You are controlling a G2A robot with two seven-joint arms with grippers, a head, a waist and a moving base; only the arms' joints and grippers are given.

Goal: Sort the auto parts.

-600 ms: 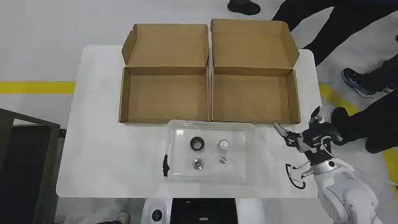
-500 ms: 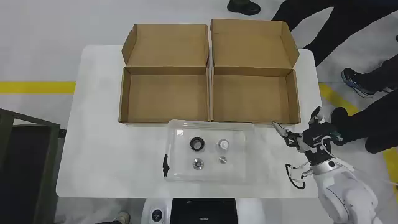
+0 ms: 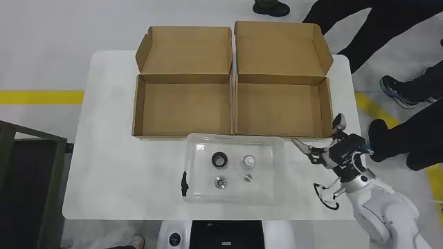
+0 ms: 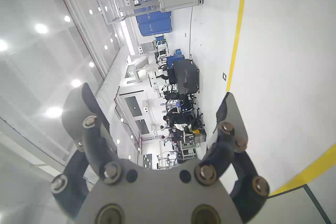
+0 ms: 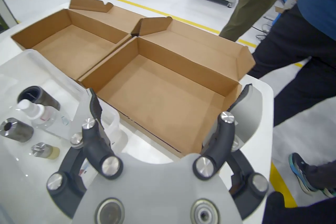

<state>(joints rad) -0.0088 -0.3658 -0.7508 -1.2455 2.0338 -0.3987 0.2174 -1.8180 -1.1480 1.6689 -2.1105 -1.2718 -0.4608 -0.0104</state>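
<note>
Right gripper (image 3: 316,131), jaws spread empty, hovers beside the tray (image 3: 208,138), apart from the auto parts (image 3: 220,159).

R gripper (image 3: 318,131) shifts inboard, away from the table's (image 3: 304,180) right edge and toward the clear tray (image 3: 270,187). Small move, wrist and forearm follow. Finger nearest the tray now sits just off the tray's far-right corner; 0.6 s ago the gap there was wider. Other finger, prev. close to the table's right edge, is now just beside the near-right corner of the right cardboard box (image 3: 277,107). Whole gripper also ends up slightly closer to the table's far edge.
</note>
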